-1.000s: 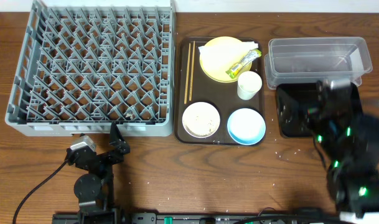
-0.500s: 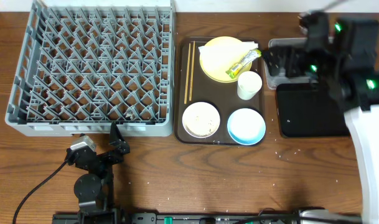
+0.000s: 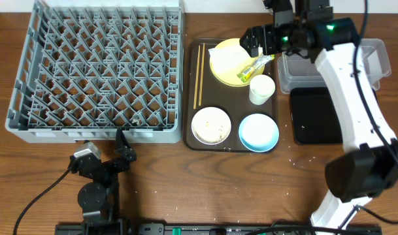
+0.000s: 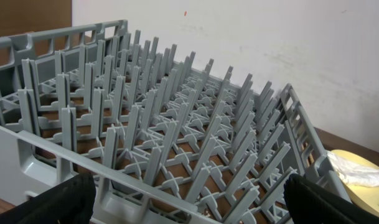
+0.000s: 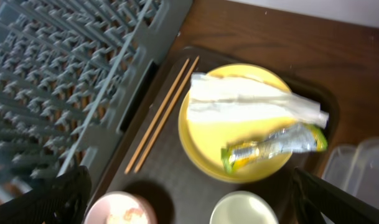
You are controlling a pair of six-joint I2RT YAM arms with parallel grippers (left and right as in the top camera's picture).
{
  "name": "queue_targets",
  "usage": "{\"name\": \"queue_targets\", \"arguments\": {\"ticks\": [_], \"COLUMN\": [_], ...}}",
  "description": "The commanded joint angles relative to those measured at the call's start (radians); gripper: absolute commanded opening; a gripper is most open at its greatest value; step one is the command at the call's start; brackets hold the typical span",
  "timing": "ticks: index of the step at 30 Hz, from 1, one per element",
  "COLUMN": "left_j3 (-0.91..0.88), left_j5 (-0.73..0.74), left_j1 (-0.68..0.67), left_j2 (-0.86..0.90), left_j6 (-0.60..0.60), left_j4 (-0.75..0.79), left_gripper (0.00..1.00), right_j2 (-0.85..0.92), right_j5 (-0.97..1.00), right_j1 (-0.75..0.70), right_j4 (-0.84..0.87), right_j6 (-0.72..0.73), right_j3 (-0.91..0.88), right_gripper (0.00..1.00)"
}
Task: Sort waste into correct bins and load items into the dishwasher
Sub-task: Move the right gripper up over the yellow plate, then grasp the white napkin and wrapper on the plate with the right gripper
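My right gripper (image 3: pixel 255 42) is open and empty, hovering above the far edge of the yellow plate (image 3: pixel 226 64). The plate holds a crumpled white napkin (image 5: pixel 251 102) and a yellow-green wrapper (image 5: pixel 273 146). The wrist view also shows the chopsticks (image 5: pixel 161 115), the white cup (image 5: pixel 242 210) and the white bowl (image 5: pixel 121 210) with rice bits. The light blue bowl (image 3: pixel 258 132) sits at the front right of the brown tray (image 3: pixel 193 142). My left gripper (image 3: pixel 120 147) is open and empty at the front of the grey dish rack (image 3: pixel 100 72).
The clear tub (image 3: pixel 375 55) stands at the back right, with the black tray (image 3: pixel 316 121) in front of it. My right arm reaches over both. A few white grains lie on the table near the black tray.
My right arm has swung from the front right, over the black tray and clear tub, to above the yellow plate. The left arm has not moved.
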Motion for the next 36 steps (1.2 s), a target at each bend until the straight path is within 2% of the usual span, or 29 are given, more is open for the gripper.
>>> {"name": "queue_targets", "arguments": {"ticks": [1, 2, 5, 10, 19, 36], "left_j3": [-0.030, -0.030, -0.030, -0.030, -0.030, -0.030], "left_j5": [-0.006, -0.006, -0.006, -0.006, -0.006, -0.006], "left_j1": [0.004, 0.004, 0.004, 0.004, 0.004, 0.004], "left_j2": [-0.006, -0.006, -0.006, -0.006, -0.006, -0.006], "left_j6": [0.013, 0.013, 0.013, 0.013, 0.013, 0.013], "left_j4": [-0.020, -0.020, -0.020, -0.020, -0.020, -0.020], "left_gripper": [0.98, 0.98, 0.98, 0.98, 0.98, 0.98], "right_j2": [0.038, 0.047, 0.088, 0.153, 0.254, 0.399], "right_j5": [-0.020, -0.031, -0.016, 0.234, 0.518, 0.539], "right_j1": [0.008, 0.010, 0.018, 0.047, 0.113, 0.120], "right_j4": [0.041, 0.051, 0.064, 0.059, 0.052, 0.086], "right_j6": [0.013, 0.024, 0.051, 0.298, 0.517, 0.567], "right_j3": [0.025, 0.025, 0.025, 0.024, 0.024, 0.024], "right_gripper": [0.99, 0.99, 0.85, 0.84, 0.82, 0.75]}}
